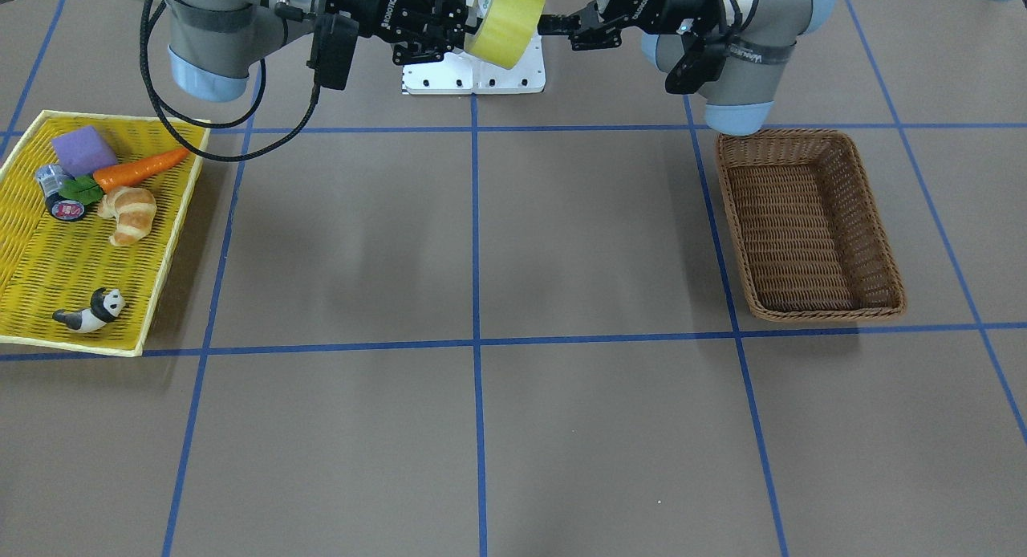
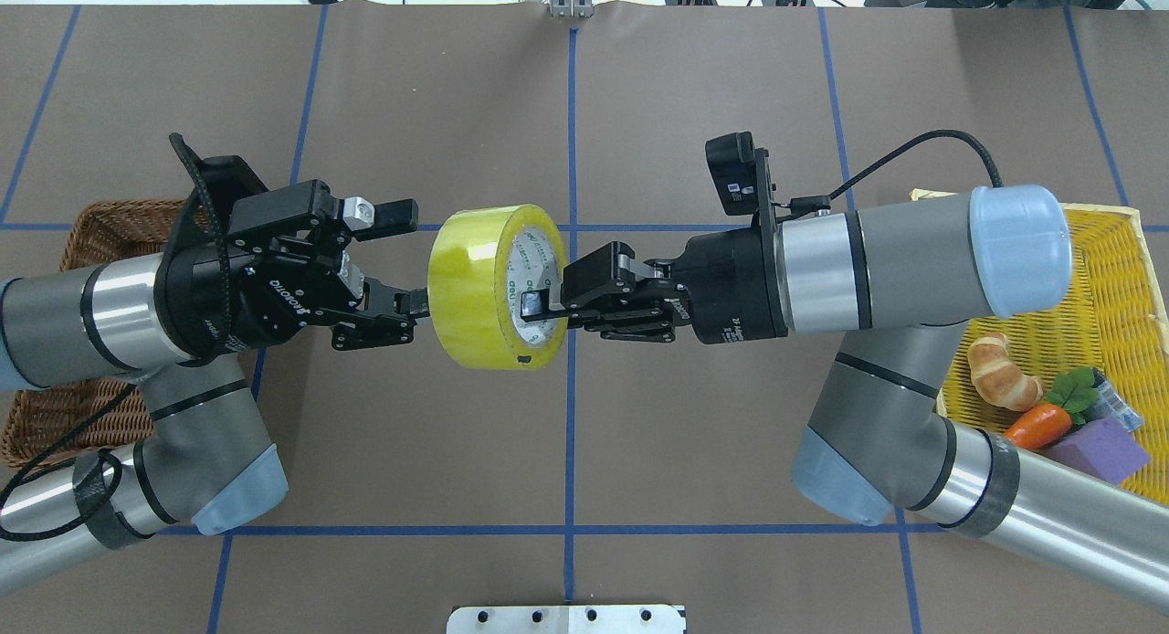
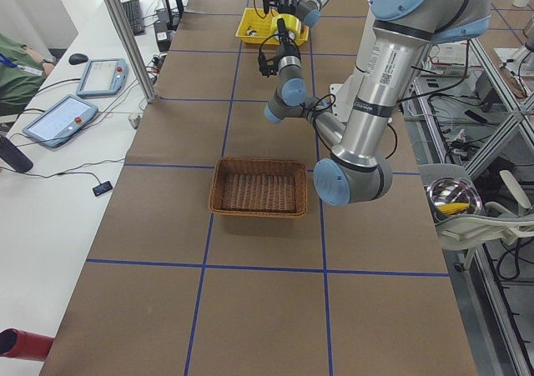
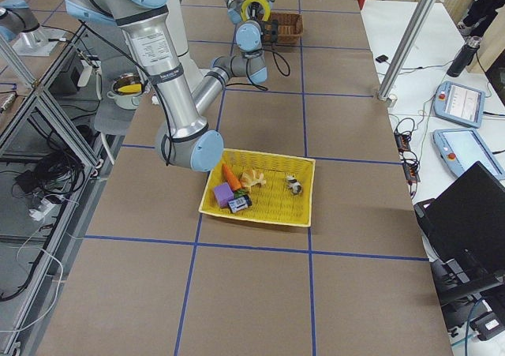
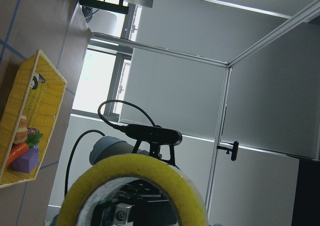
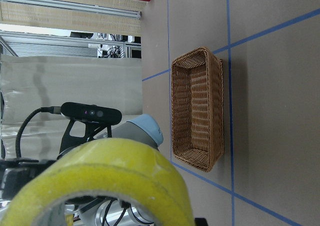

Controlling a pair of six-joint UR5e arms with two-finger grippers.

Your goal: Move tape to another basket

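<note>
Mid-table, in the air: tape (image 2: pixel 493 287) fills the gap between the grippers. Left gripper (image 2: pixel 408 261) jaws spread, tips just beside the roll's outer face; right gripper (image 2: pixel 537 305) pinched on its wall. Below them a wide stretch of table (image 1: pixel 562 236) runs from yellow tray (image 1: pixel 48 260) to basket (image 1: pixel 802 236). Basket mouth up; left arm's elbow (image 1: pixel 738 119) overhangs its robot-side rim. Tray: purple block (image 1: pixel 84 149), can (image 1: pixel 62 194), carrot (image 1: pixel 140 168), croissant (image 1: pixel 128 213) bunched at the robot-side end, panda (image 1: pixel 92 310) apart near the operators' end, bare weave between.
</note>
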